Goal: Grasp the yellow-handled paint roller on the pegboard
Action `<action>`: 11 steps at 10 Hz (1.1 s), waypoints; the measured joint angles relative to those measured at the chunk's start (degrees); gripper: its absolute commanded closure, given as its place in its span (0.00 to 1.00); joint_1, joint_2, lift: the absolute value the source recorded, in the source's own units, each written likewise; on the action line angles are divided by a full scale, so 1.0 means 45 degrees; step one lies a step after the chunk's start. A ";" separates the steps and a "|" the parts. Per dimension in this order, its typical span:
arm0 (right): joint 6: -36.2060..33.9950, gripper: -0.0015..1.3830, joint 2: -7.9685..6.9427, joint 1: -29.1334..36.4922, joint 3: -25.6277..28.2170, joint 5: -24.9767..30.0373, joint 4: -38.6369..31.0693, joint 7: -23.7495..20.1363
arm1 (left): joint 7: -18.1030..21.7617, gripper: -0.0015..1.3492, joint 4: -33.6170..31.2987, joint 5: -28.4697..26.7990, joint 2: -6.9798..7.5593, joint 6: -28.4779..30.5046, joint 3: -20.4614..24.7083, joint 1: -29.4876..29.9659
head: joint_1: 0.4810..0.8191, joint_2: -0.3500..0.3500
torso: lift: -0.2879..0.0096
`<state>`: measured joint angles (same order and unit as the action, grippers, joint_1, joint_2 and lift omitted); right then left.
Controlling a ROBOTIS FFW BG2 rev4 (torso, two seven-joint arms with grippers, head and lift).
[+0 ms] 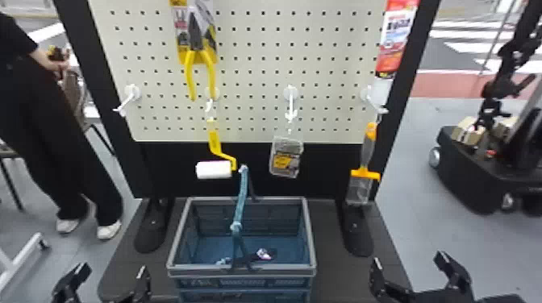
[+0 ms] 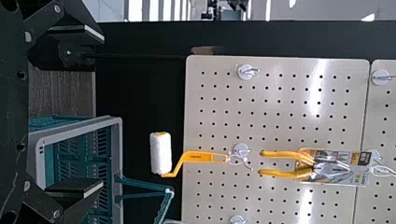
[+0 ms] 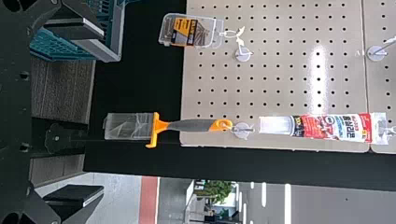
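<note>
Both left gripper (image 1: 109,274) and right gripper (image 1: 409,264) hold jaws wide, empty, below fuzzy-sleeved yellow-handled paint roller (image 1: 213,169).

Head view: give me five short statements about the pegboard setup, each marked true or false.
1. The yellow-handled paint roller hangs on the pegboard. True.
2. The left gripper is shut on the roller. False: it is open, low beside the basket.
3. Yellow-handled pliers hang above the roller. True.
4. The scraper hangs left of the roller. False: it hangs far to its right.
5. The right gripper is open. True.
</note>
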<state>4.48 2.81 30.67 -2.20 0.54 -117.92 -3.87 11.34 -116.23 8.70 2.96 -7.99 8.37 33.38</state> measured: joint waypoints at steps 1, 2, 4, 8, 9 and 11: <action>0.0000 0.09 0.0000 -0.0008 0.0000 -0.0001 0.0000 0.0000 | 0.0000 0.16 0.0000 0.0000 0.0006 -0.0003 -0.0013 0.0000 | 0.20 0.50 | 0.63; 0.0000 0.09 0.0000 -0.0018 0.0000 -0.0001 0.0000 -0.0002 | 0.0000 0.16 0.0000 -0.0006 0.0007 0.0004 -0.0022 0.0000 | 0.20 0.50 | 0.63; 0.0000 0.09 0.0000 -0.0027 0.0000 -0.0003 0.0000 -0.0001 | 0.0000 0.16 0.0001 -0.0016 0.0005 0.0022 -0.0025 -0.0002 | 0.20 0.50 | 0.63; 0.0000 0.09 0.0018 -0.0024 0.0000 -0.0003 -0.0021 -0.0026 | 0.0873 0.16 0.0412 -0.0005 0.0040 0.0311 0.0363 -0.0533 | 0.20 0.50 | 0.63; 0.0000 0.09 0.0021 -0.0025 -0.0004 -0.0003 -0.0029 -0.0057 | 0.1502 0.16 0.0868 -0.0030 0.0113 0.0533 0.0766 -0.1135 | 0.20 0.50 | 0.63; 0.0000 0.09 0.0020 -0.0062 -0.0035 -0.0003 -0.0065 -0.0150 | 0.2706 0.16 0.2229 -0.0027 0.0497 0.0966 0.1382 -0.2500 | 0.20 0.50 | 0.63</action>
<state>4.48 2.90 30.39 -2.35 0.53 -118.21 -4.54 23.52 -106.20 8.58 5.20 -3.64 14.59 22.13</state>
